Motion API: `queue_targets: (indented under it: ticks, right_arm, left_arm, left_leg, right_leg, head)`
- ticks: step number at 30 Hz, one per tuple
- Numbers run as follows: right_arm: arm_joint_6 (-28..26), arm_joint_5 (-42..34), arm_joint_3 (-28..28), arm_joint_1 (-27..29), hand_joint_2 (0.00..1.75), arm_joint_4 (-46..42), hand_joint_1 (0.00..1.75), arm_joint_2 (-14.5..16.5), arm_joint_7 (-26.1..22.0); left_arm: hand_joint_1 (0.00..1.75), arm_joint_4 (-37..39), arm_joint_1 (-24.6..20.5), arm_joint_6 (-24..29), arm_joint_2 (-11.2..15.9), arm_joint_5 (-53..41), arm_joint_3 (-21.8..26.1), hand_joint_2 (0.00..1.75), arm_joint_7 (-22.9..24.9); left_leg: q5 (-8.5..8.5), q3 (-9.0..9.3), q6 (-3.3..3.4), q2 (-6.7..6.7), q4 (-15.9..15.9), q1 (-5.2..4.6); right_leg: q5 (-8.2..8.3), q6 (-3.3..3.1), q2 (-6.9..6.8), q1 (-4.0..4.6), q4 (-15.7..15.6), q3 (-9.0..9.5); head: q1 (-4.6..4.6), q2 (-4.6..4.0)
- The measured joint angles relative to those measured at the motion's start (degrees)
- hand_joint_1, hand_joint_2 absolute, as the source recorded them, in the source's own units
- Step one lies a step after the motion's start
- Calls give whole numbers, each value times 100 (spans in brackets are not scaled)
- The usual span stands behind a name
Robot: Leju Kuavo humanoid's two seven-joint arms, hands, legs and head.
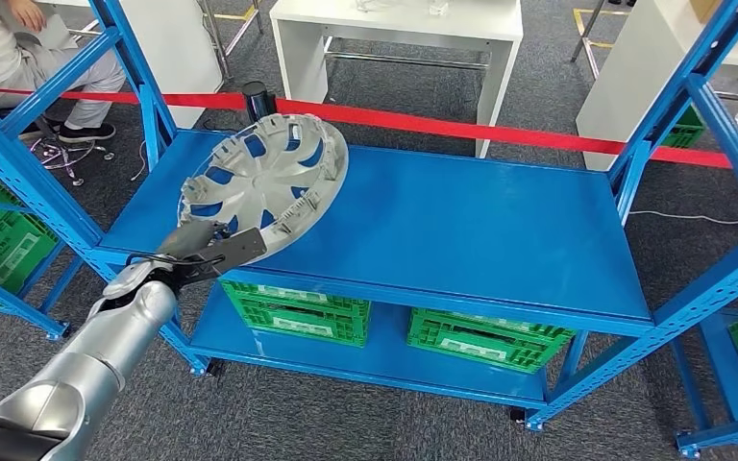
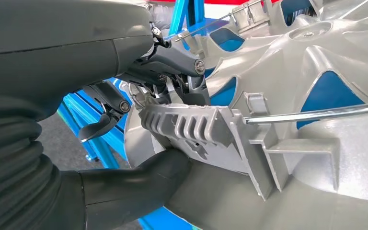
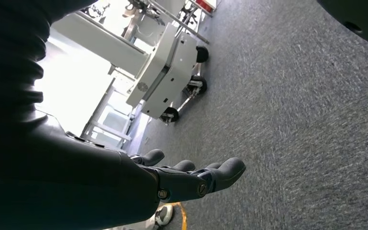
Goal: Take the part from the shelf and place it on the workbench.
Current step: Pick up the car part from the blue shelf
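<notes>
At the head view's left centre, the left hand (image 1: 213, 248) pinches the rim of the hubcap (image 1: 264, 173), tilting it off the blue shelf (image 1: 461, 230), likely for lifting away. The right hand (image 3: 191, 179) hangs spread, holding nothing.

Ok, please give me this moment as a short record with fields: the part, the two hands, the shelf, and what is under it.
part: silver wheel cover, tilted, one edge raised off the blue shelf top
left hand: left hand grips the wheel cover's near rim
right hand: right hand holds nothing, fingers extended over grey carpet
lower shelf: two stacks of green crates side by side
background: red barrier tape, white tables, a seated person
task state: part not yet on the workbench
</notes>
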Motion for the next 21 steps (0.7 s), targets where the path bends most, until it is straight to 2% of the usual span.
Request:
queue_targets:
  ticks: [5,14,21]
  right_arm:
    - [0,-7,-70,8,175,0,0,-6,7]
    - [0,-11,-125,34,175,0,0,-7,9]
    - [0,-4,-153,53,175,0,0,-30,-8]
  left_arm:
    - [175,-12,27,255,-52,338,206,175,-79]
    - [175,-19,29,288,-121,755,640,175,-249]
    - [175,-90,31,555,-180,1413,1096,175,-691]
  left_leg:
    - [0,-6,0,1,0,0]
    - [0,-10,0,0,0,0]
    - [0,-11,0,1,0,0]
  right_leg:
    - [0,0,0,0,0,-5]
    - [0,0,0,-1,0,-7]
    - [0,0,0,0,0,-10]
  head:
    - [0,0]
    - [0,0]
    - [0,0]
